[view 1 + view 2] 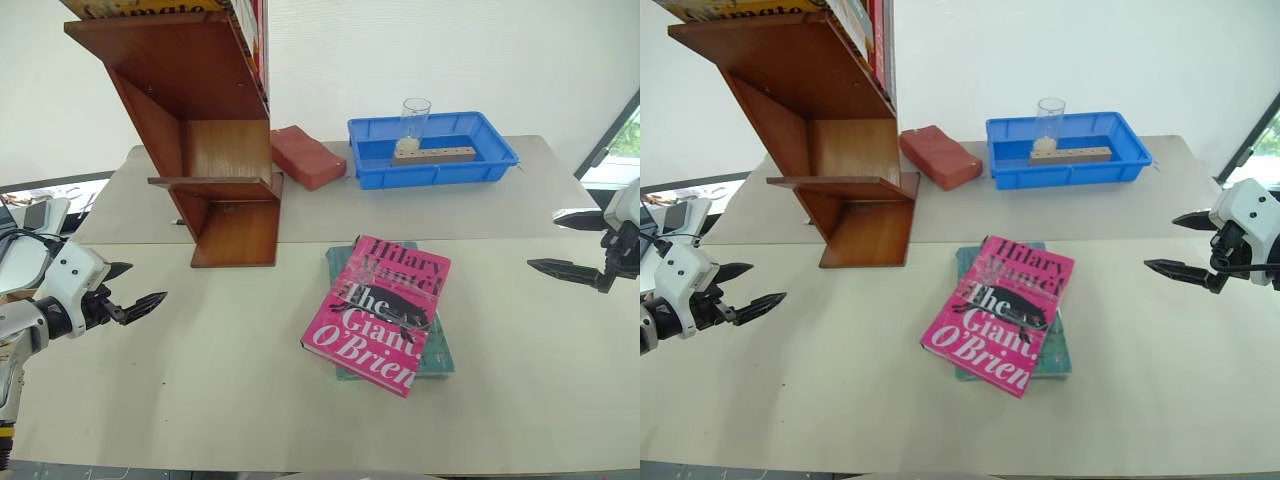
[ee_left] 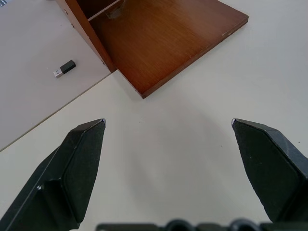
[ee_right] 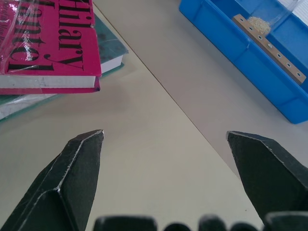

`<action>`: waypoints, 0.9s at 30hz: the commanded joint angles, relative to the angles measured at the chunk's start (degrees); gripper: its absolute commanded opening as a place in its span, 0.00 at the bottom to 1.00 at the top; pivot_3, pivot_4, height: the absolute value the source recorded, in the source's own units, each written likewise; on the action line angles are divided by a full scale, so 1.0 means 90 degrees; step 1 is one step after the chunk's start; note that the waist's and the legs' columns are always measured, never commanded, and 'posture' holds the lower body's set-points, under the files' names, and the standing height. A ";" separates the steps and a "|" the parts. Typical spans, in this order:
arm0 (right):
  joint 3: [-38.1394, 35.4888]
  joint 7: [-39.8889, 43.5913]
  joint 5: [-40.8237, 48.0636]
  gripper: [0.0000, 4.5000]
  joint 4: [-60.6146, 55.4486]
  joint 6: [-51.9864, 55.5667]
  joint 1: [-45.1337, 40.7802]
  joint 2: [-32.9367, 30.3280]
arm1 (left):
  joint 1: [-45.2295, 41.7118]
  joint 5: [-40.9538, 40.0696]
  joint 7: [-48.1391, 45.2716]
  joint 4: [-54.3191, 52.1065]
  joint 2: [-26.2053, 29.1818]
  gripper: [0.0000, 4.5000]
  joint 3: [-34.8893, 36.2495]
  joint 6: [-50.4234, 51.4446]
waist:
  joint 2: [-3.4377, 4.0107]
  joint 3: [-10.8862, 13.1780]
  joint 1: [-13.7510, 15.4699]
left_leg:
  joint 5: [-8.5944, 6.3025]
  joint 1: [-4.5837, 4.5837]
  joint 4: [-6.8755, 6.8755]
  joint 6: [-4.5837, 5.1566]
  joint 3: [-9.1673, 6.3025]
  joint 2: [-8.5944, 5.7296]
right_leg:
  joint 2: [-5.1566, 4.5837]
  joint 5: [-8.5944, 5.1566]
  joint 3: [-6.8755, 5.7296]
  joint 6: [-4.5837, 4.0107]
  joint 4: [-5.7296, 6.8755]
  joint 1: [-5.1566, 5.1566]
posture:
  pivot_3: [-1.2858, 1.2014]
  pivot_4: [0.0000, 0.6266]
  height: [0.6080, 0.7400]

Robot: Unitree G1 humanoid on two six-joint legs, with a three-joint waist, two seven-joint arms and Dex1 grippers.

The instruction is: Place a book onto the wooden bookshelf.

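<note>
Pink book (image 1: 380, 312) lying flat and askew atop 1 teal book (image 1: 440, 352) mid-table, near the front edge, untouched; bookshelf (image 1: 205, 140) at the back-left; left gripper (image 1: 130, 290) and right gripper (image 1: 1185, 245) both wide open, empty, flanking it, likely poised to approach.

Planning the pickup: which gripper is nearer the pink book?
Right, slightly. The right gripper hangs open off the pink book's right side; the left gripper, also open, sits farther off its left.
</note>
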 commanded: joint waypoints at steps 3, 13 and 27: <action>-0.0225 -0.0126 0.0066 1.00 -0.0200 0.0010 -0.0058 0.0040 | -0.0146 -0.0057 -0.0090 -0.0217 0.0065 1.00 0.0050 0.0067 | -0.0001 -0.0001 0.0003 | 0.0000 0.0000 0.0000 0.0000 0.0000 0.0000 | 0.0000 0.0000 0.0000 0.0000 0.0000 0.0001 | 0.52 0.24 0.22; -0.0147 -0.0451 -0.0184 1.00 -0.0127 -0.0076 -0.0038 0.0109 | -0.0602 -0.0153 -0.0189 -0.0056 0.0032 1.00 0.0098 0.0142 | 0.0001 -0.0001 0.0002 | 0.0000 0.0000 0.0002 0.0000 0.0000 -0.0001 | 0.0000 0.0000 0.0000 0.0001 0.0000 0.0002 | 0.52 0.24 0.22; -0.0158 -0.0635 -0.0228 0.94 -0.0157 -0.0089 -0.0089 0.0246 | -0.1225 -0.1614 -0.0455 -0.0912 -0.0243 1.00 -0.0355 0.2449 | 0.0000 -0.0001 0.0010 | -0.0001 0.0001 0.0004 0.0002 -0.0001 -0.0002 | 0.0002 0.0000 0.0000 0.0002 0.0002 0.0008 | 0.52 0.24 0.22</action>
